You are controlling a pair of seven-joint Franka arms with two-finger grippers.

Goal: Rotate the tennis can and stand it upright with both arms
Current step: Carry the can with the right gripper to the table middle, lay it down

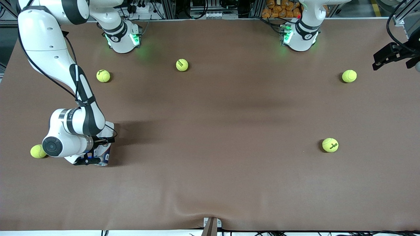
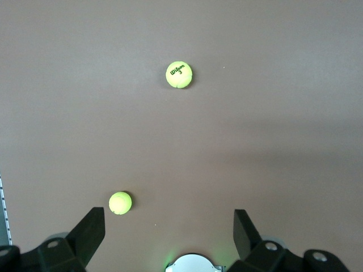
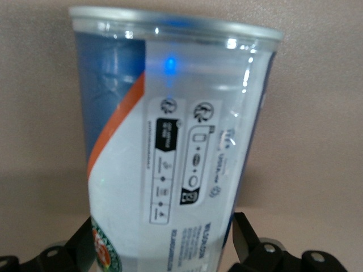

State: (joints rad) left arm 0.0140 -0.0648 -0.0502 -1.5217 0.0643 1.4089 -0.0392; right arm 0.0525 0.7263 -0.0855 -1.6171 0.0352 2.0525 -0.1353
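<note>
Your right gripper (image 1: 95, 154) is down at the right arm's end of the table, its fingers (image 3: 247, 241) set on either side of the tennis can (image 3: 170, 147), which fills the right wrist view between them. From the front, only a bit of the can's blue and white label (image 1: 105, 154) shows beneath the wrist, with a tennis ball (image 1: 37, 151) just beside the arm. Your left gripper (image 1: 392, 55) waits in the air at the left arm's end, fingers (image 2: 88, 232) spread wide with nothing between them.
</note>
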